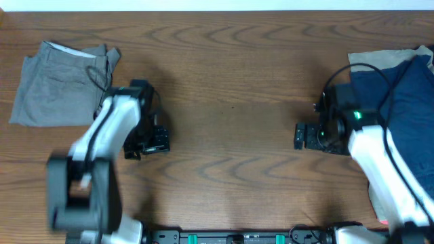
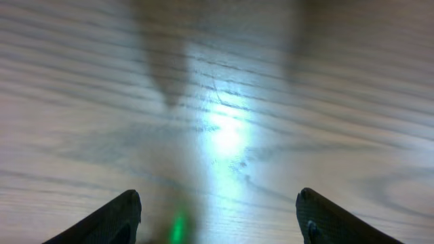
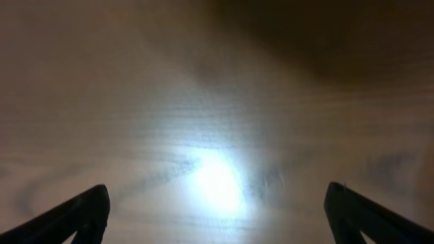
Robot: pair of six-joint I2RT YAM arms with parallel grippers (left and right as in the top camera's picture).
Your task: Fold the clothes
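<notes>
Wood-grain table (image 1: 230,102) bears folded grey shorts (image 1: 57,85) far left

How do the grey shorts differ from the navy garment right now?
The grey shorts lie far left, folded compactly; the navy garment lies far right, loosely spread and cut by the frame edge. The shorts rest on the table; the navy garment overlies a beige cloth. Neither is gripped.

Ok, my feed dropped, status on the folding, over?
Left claw, right claw open, empty. Grey shorts look folded, far left, nobody touching. Nothing in the way.
</notes>
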